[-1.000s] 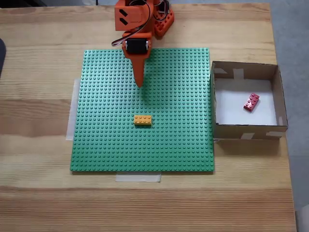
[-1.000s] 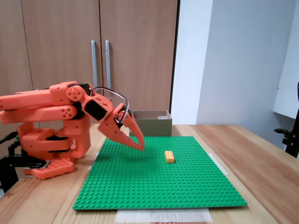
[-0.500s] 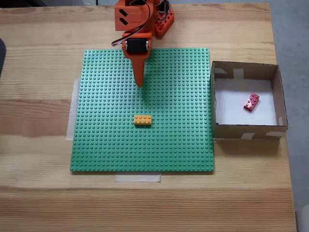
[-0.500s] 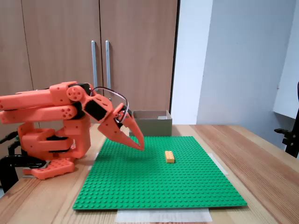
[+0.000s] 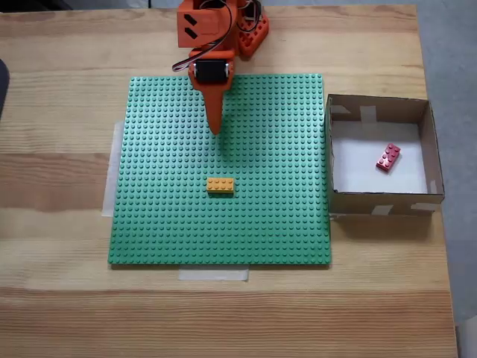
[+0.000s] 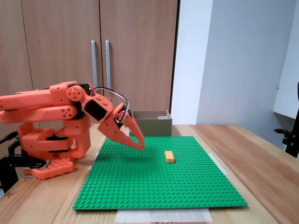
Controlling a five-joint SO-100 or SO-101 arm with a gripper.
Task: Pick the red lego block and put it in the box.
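Red lego block (image 5: 387, 157) lying flat on white floor of the box (image 5: 426, 153), toward the box's right half in the top-down fixed view, touching no wall. Long axis on a diagonal, upper-right to lower-left. Well apart from the jaws: off to their right and slightly below in that view, cardboard wall between.

Box standing just beside the right edge of the green baseplate (image 5: 164, 224), pale tape patches on its walls. Seen from the low fixed view as a brown wall (image 6: 150, 123) behind the gripper; block hidden there.

Gripper (image 5: 215, 128) hanging above the upper middle of the baseplate, tips pointing down the picture in the top-down view. Low fixed view (image 6: 139, 146) puts the tips slanted downward, just clear of the studs. Jaws drawn together to a point, nothing between them.

Yellow-orange brick (image 5: 220, 185) on the baseplate, below the tips in the top-down view, apart from them, long axis crosswise to the jaws' line. Not the task's piece.

Orange arm (image 6: 51, 105) folded low over its base at the table's far edge.

Judgement: placement looks done, block already inside the box; no further reach toward it called for, only a return to rest.
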